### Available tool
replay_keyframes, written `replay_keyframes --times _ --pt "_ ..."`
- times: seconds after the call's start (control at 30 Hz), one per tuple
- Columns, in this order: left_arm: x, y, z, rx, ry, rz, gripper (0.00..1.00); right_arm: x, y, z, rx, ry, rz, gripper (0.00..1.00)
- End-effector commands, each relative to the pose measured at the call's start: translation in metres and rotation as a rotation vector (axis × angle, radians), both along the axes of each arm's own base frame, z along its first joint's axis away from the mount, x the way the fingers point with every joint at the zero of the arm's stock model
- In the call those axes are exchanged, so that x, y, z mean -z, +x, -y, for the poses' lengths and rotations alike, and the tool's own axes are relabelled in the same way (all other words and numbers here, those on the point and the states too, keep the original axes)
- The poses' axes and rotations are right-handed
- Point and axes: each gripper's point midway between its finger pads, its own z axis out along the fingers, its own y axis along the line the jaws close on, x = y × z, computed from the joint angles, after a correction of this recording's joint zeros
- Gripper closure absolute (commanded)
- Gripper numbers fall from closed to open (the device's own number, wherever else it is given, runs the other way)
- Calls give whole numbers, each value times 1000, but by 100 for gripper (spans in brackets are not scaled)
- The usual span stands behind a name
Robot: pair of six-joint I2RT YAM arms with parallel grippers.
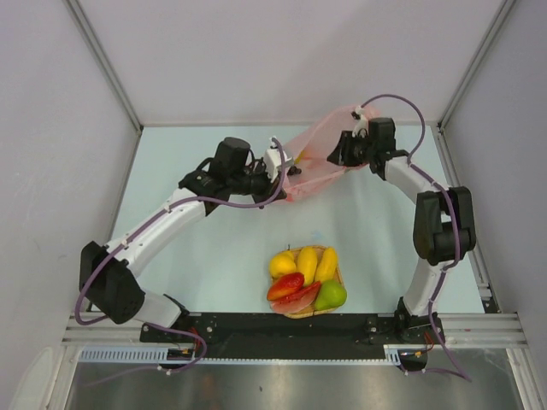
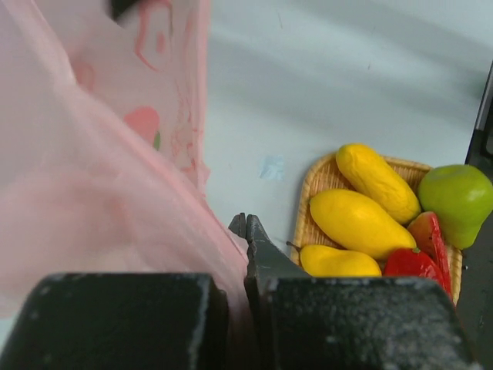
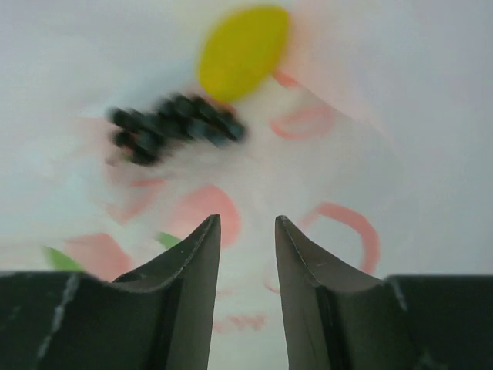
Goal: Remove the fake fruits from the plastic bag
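Observation:
The pink plastic bag (image 1: 314, 162) hangs stretched between my two grippers at the back of the table. My left gripper (image 1: 278, 162) is shut on the bag's left edge; in the left wrist view its jaws (image 2: 246, 227) pinch the pink film (image 2: 100, 193). My right gripper (image 1: 340, 154) is open at the bag's right side, its fingers (image 3: 246, 223) apart over the film. Inside the bag, blurred, lie a yellow fruit (image 3: 243, 50) and the dark grape bunch (image 3: 173, 127). The yellow fruit shows through the bag from above (image 1: 301, 156).
A woven tray (image 1: 301, 313) near the front edge holds three yellow fruits (image 1: 306, 263), a red fruit (image 1: 286, 286), the watermelon slice (image 1: 299, 299) and the green pear (image 1: 331, 295). The tray (image 2: 308, 193) also shows in the left wrist view. Walls enclose the table.

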Motion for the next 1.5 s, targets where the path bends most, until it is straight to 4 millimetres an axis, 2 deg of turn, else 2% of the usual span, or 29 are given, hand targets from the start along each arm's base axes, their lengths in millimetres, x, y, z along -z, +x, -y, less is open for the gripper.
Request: replay_keyframes --times 0.0,0.07,0.1,0.13,0.17,0.2,0.23,0.3,0.33,0.37,0.47,0.5,0.53,0.57,0.6,0.63,0.67,0.73,0.83,0.9,1.03,1.27,1.3,1.37,1.43,1.47 --pt "-75 -1 1 29 -89 166 100 43 -56 88 203 -132 -171 61" --pt "-86 -9 2 51 -112 173 100 43 -95 104 198 -149 -224 62" --pt "-88 -14 4 66 -121 173 100 31 -122 106 164 -179 -182 62" --pt "-89 -17 4 73 -125 173 100 28 -140 114 167 -187 -192 62" --pt "-85 -21 6 83 -123 162 100 23 -151 110 146 -181 -177 61" --pt "-82 -24 9 88 -125 149 100 16 -166 105 128 -162 -148 58" --pt "-81 -23 10 83 -133 147 100 8 -170 82 65 -114 -115 56" --pt "-67 -23 14 80 -134 96 100 2 -172 53 -10 -83 -68 50" --pt "-65 -23 17 87 -139 88 100 0 -164 39 -33 -64 -28 48" --pt "-57 -19 21 87 -132 69 100 0 -164 20 -79 -58 -12 46" --pt "-57 -17 30 102 -149 42 100 7 -142 8 -50 -60 15 35" --pt "-55 -15 33 101 -153 26 100 12 -135 11 0 -61 -6 27" --pt "-57 -16 37 109 -164 24 100 21 -121 23 99 -75 -29 22" --pt "-61 -17 40 118 -173 27 100 38 -115 26 187 -5 -135 19" --pt "-61 -16 42 117 -175 23 100 47 -107 42 257 32 -185 16" --pt "-62 -20 45 128 -176 25 100 46 -96 43 287 75 -175 1" --pt "-58 -22 45 130 -171 19 100 53 -91 47 320 92 -194 0" --pt "-56 -26 44 132 -168 13 100 43 -76 48 327 122 -134 0" --pt "-39 -32 41 132 -145 -9 100 39 -58 53 392 170 -123 0" --pt "-25 -36 39 136 -124 -27 100 45 -50 54 424 220 -147 0" --pt "-5 -41 34 170 -56 -9 100 40 -39 45 391 239 -98 0" --pt "39 -50 25 196 79 62 100 41 -45 27 356 82 -8 0" --pt "39 -52 27 198 88 78 100 43 -48 30 373 56 -19 0" --pt "57 -46 20 197 183 140 100 42 -54 33 389 45 -22 0" --pt "74 -53 16 244 269 158 100 45 -57 42 420 45 -38 0" --pt "72 -51 16 237 267 169 100 48 -58 46 432 51 -48 0"
